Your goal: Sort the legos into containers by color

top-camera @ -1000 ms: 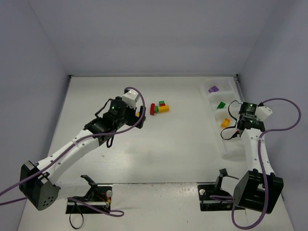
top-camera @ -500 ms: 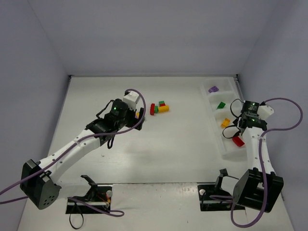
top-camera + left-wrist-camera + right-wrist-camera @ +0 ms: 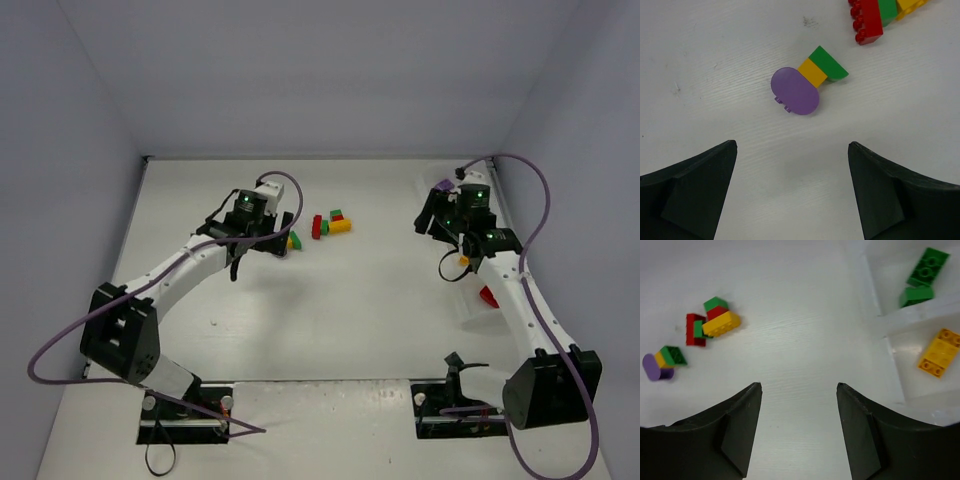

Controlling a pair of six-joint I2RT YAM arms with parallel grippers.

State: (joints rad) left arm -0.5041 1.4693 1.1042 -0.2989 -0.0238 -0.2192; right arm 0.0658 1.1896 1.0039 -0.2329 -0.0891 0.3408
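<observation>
The left jaws are spread and empty above the worktop [image 3: 715, 60]; the purple brick [image 3: 795, 91] lies just ahead of them, centred on the gap, touching a yellow brick [image 3: 813, 73] with a green brick [image 3: 829, 64] beyond it; the row's long axis runs obliquely, away and to the right of the jaws, so a wrist turn is judged necessary before closing. The right jaws, likewise spread and empty, are held well apart from that row, so the left arm is nearer. A red brick [image 3: 488, 296] is seen in the tray [image 3: 470, 312] behind the right jaws; a second ago these were lowered over that compartment, and have since been swung left, away from the tray and over the open worktop; the left jaws have been shifted only slightly.
</observation>
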